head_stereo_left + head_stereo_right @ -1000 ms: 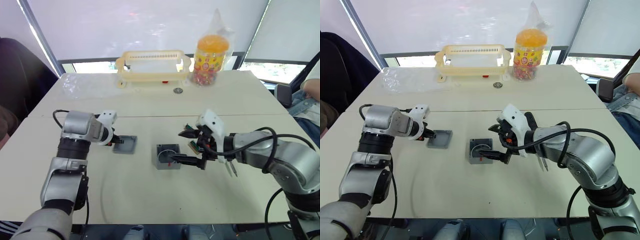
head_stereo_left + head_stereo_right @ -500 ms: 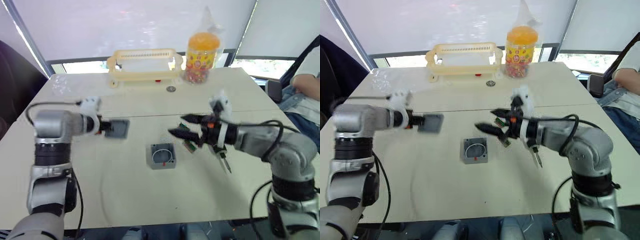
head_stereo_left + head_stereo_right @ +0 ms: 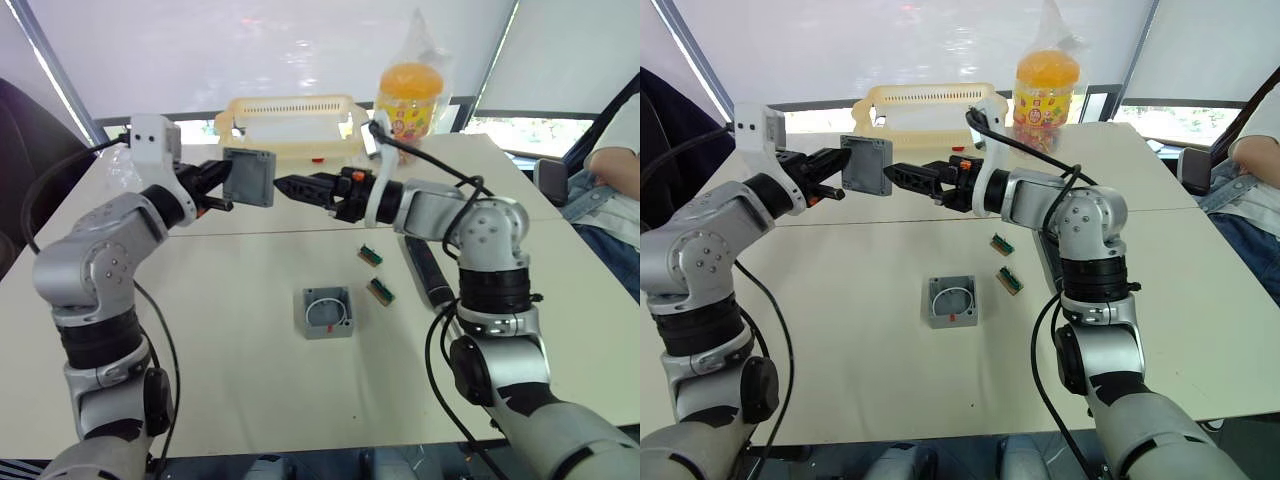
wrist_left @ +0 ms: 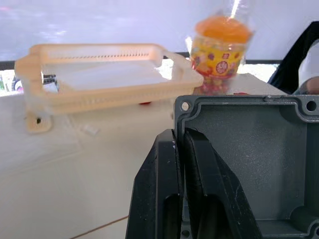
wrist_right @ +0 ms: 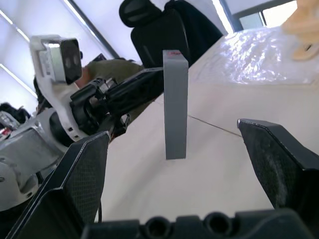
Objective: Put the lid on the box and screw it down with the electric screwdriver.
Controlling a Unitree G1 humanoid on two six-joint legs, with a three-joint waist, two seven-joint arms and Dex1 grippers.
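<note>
Left gripper (image 3: 222, 189) pinching lid (image 3: 249, 177) on edge, raised above table's (image 3: 250, 390) far half. Right gripper (image 5: 184, 164) spread wide, facing lid, just short of it. Box (image 3: 327, 312) open, mid-table. Screwdriver (image 3: 427, 272) lying toward right edge.

the lid (image 4: 249, 159) runs off the frame edge; the electric screwdriver (image 3: 428, 272) lies partly behind the right arm.

Counted: one lid (image 3: 249, 177), one box (image 3: 328, 312), one electric screwdriver (image 3: 427, 273), two small green circuit boards (image 3: 370, 255) (image 3: 379, 291), one cream basket (image 3: 290, 122) at 12 o'clock, one orange-lidded candy jar (image 3: 411, 102), one small round metal piece (image 3: 962, 149).
</note>
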